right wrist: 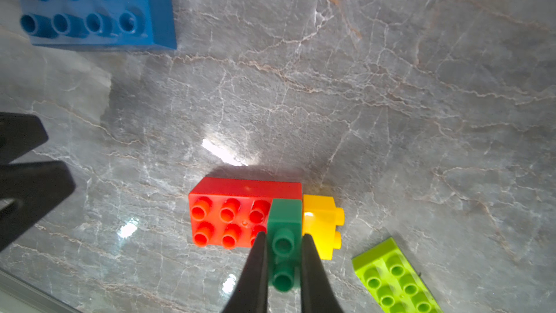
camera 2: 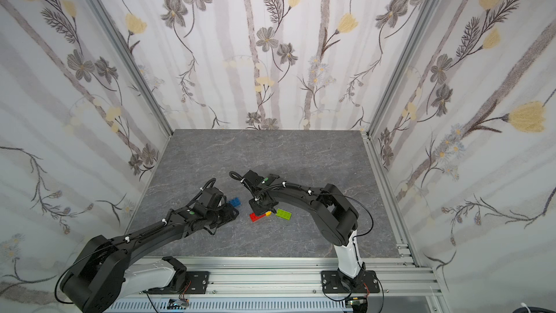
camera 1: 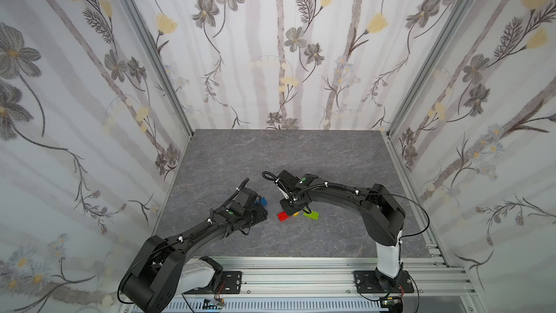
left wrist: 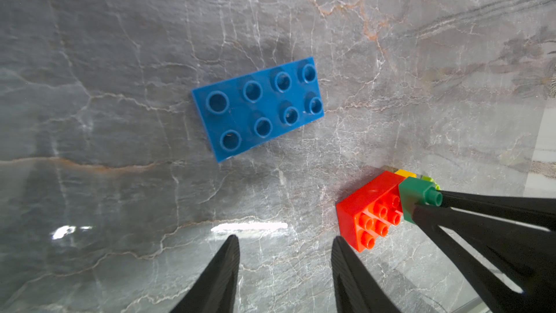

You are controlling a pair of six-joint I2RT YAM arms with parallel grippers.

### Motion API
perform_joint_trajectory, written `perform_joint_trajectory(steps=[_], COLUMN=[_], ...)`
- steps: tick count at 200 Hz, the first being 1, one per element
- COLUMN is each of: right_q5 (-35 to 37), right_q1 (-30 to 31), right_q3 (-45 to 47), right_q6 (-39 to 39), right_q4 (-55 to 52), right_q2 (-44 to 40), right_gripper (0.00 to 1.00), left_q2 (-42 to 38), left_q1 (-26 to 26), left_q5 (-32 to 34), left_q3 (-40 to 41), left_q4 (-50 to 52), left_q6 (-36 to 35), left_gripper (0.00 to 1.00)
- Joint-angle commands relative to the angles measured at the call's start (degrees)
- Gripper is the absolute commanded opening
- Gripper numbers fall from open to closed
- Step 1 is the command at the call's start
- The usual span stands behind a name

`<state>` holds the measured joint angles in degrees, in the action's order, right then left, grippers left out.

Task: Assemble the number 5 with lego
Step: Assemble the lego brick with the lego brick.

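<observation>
The small dark green studded plastic brick (right wrist: 284, 230) is clamped between the closed fingers of the right gripper (right wrist: 282, 242), set against the long red studded brick (right wrist: 231, 212), with the short yellow brick (right wrist: 320, 224) touching alongside. The lime-green long brick (right wrist: 394, 278) lies near. The left gripper (left wrist: 285, 242) is held partly open, empty, near the long blue brick (left wrist: 258, 108) on the grey marble-patterned tabletop (camera 1: 301, 158).

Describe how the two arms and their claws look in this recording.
Both arms are black, with white base links, black corrugated cables tied by white clips, and a green dot near each wrist. Each claw, like the left claw, has two tapered matte-black fingers.
</observation>
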<state>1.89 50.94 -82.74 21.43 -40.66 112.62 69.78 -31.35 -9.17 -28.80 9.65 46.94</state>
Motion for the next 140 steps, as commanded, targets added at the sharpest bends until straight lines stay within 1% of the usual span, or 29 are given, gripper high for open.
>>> perform_joint_trajectory(steps=[1,40,140], right_q5=[0.2,0.1,0.0], right_q1=[0.0,0.0,-0.5], right_q3=[0.5,2.1,7.4], right_q6=[1.2,0.8,1.1], right_q4=[-1.4,-1.3,2.8], right_q2=[0.6,0.5,-4.3], right_gripper=[0.12,0.12,0.11], left_q2=[-0.2,-0.2,0.3], left_q1=[0.0,0.0,0.0], left_q5=[0.8,1.0,1.3], left_q3=[0.1,0.1,-0.2], left_q4=[0.4,0.7,0.5], left_q6=[0.3,0.1,0.0], left_gripper=[0.51,0.51,0.51])
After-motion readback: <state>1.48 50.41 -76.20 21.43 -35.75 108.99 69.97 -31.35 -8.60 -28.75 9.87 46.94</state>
